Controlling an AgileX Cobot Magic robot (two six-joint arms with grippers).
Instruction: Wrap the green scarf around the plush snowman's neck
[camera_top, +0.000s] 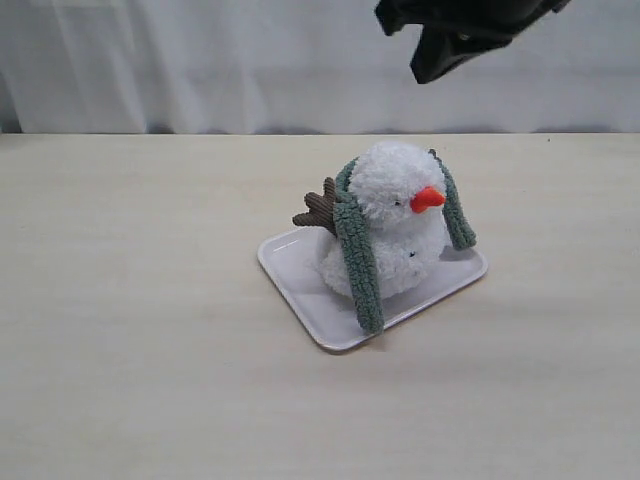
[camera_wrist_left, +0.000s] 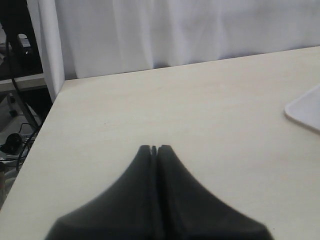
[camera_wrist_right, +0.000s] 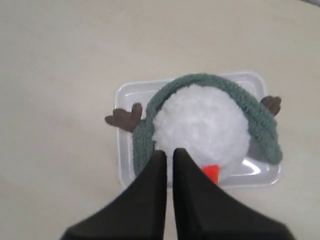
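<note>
The plush snowman (camera_top: 400, 190) sits upright on a white tray (camera_top: 300, 275), its orange nose (camera_top: 427, 198) pointing right. The green scarf (camera_top: 358, 255) runs behind the snowman's neck, and both ends hang down in front, one long at the left, one shorter at the right (camera_top: 458, 215). My right gripper (camera_top: 430, 70) hovers high above the snowman, shut and empty. In the right wrist view it (camera_wrist_right: 170, 152) looks straight down on the snowman (camera_wrist_right: 200, 125) and the scarf (camera_wrist_right: 210, 80). My left gripper (camera_wrist_left: 154, 148) is shut and empty over bare table, away from the tray (camera_wrist_left: 305, 110).
A brown twig arm (camera_top: 318, 210) sticks out at the snowman's back left. A white curtain (camera_top: 200, 60) hangs behind the table. In the left wrist view the table's edge (camera_wrist_left: 47, 115) drops off beside cables and gear on the floor.
</note>
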